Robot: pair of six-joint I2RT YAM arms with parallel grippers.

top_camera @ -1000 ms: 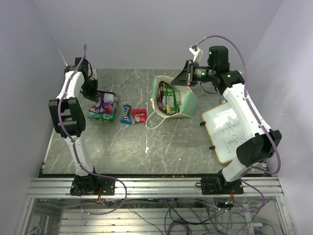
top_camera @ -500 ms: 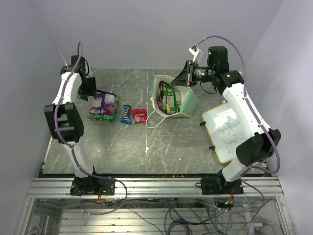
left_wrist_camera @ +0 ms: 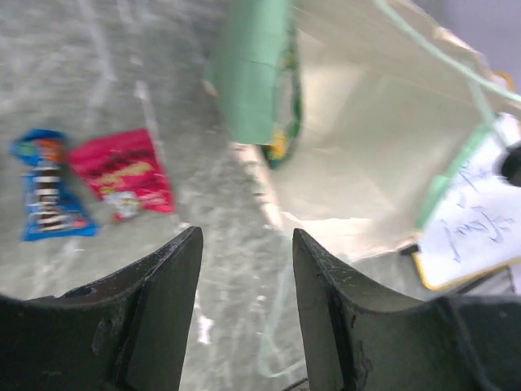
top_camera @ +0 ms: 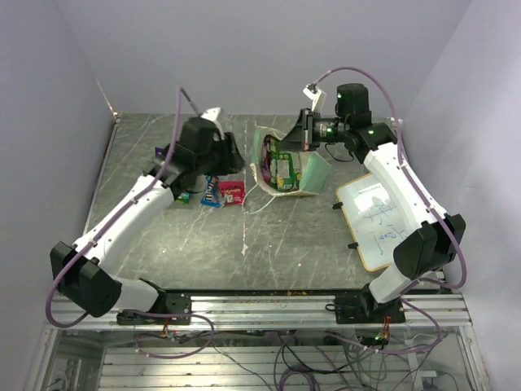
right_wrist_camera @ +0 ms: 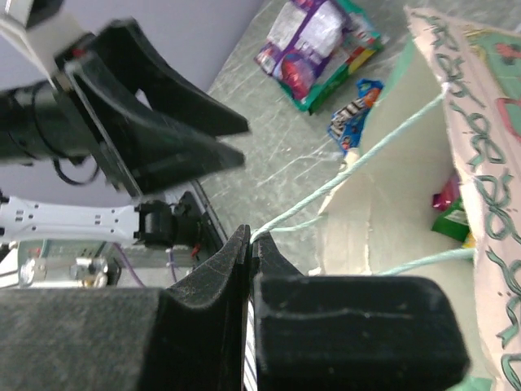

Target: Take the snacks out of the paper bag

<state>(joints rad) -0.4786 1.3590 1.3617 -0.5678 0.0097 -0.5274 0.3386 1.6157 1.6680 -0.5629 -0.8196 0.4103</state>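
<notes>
The right gripper point(right_wrist_camera: 251, 238) is pinched tight on a white string handle point(right_wrist_camera: 358, 159) of the paper bag point(top_camera: 313, 171) and draws it taut. I'd say that is to hold the mouth open and stop the bag sliding while the other arm works. The bag sits at the far middle of the table point(top_camera: 163, 236), with green packets point(top_camera: 281, 167) showing inside it. The left gripper point(left_wrist_camera: 248, 244) hovers beside the bag, its jaws moderately parted with nothing between them, apparently ready to reach in. A blue M&M's packet point(left_wrist_camera: 45, 195), a red packet point(left_wrist_camera: 122, 173) and a purple candy bag point(right_wrist_camera: 313, 41) lie out on the table to the bag's left, apart from it. That looks like the spot chosen for unloaded snacks.
</notes>
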